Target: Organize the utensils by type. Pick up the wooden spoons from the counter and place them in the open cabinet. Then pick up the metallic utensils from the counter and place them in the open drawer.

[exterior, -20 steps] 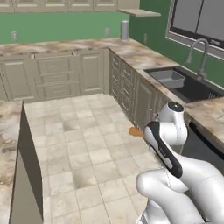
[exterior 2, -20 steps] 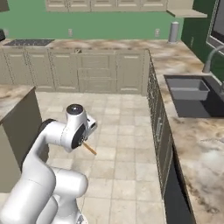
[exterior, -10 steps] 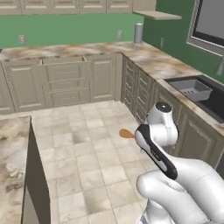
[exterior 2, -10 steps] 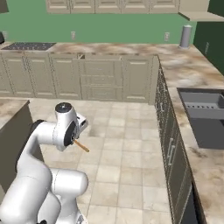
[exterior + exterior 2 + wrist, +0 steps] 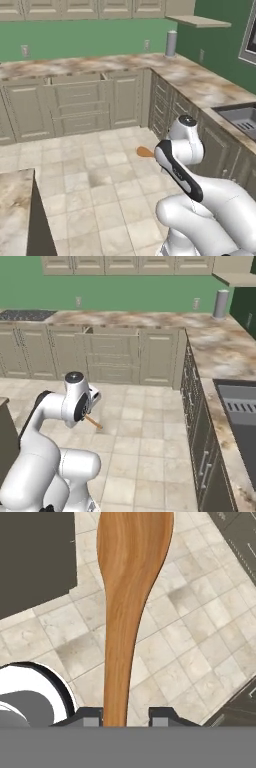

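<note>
My gripper (image 5: 125, 715) is shut on the slim handle of a wooden spoon (image 5: 127, 612), whose oval bowl points away from the hand over the tiled floor. The same spoon (image 5: 145, 152) juts out left of the arm's wrist, and its handle (image 5: 93, 422) shows below the wrist from the other side. The marbled counter (image 5: 100, 65) (image 5: 150, 318) runs along the green back wall and down the right side. In the beige lower run a drawer (image 5: 76, 78) (image 5: 111, 332) stands slightly out from its neighbours. The metallic utensils and the cabinet are out of view.
A sink (image 5: 241, 116) (image 5: 240, 406) sits in the right-hand counter. A grey canister (image 5: 171, 44) (image 5: 220, 304) stands in the corner under a tan wall shelf (image 5: 197, 21). An island's dark side (image 5: 40, 220) is at the lower left, a cooktop (image 5: 25, 315) at the far left.
The whole picture has swung: the base has turned, so the sink slid right and the back cabinets came to the centre. The spoon stays in the shut gripper.
</note>
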Motion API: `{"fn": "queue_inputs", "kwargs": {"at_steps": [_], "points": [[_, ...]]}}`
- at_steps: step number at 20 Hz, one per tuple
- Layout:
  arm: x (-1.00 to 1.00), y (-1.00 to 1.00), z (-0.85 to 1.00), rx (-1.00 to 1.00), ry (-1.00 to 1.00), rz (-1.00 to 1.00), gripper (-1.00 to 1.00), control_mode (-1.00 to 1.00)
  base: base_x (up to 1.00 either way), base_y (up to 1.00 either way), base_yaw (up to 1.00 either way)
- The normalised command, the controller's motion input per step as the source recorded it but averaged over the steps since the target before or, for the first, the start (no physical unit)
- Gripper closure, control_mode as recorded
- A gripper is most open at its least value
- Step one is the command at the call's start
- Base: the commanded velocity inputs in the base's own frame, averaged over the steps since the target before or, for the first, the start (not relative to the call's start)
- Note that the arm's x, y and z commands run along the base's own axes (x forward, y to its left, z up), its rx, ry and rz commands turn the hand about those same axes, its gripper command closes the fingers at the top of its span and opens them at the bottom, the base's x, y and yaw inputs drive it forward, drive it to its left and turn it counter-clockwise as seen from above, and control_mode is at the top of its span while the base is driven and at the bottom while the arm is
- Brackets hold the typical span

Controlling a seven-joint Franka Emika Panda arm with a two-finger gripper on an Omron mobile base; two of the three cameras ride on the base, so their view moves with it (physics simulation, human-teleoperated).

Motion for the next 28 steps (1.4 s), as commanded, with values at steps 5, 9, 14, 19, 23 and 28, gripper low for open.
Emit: {"fn": "queue_inputs", "kwargs": {"at_steps": [5,9,14,19,23,28], "points": [[0.0,0.0,0.0,0.0,0.0,0.0,1.0,1.0,0.99,0.33,0.06],[0.0,0.0,0.0,0.0,0.0,0.0,1.0,1.0,0.95,0.34,0.06],[0.0,0.0,0.0,0.0,0.0,0.0,1.0,1.0,0.69,0.16,0.36],[0.0,0.0,0.0,0.0,0.0,0.0,1.0,1.0,0.33,0.0,0.84],[0.0,0.0,0.0,0.0,0.0,0.0,1.0,1.0,0.47,0.0,0.73],[0.0,0.0,0.0,0.0,0.0,0.0,1.0,1.0,0.82,0.0,0.41]]}}
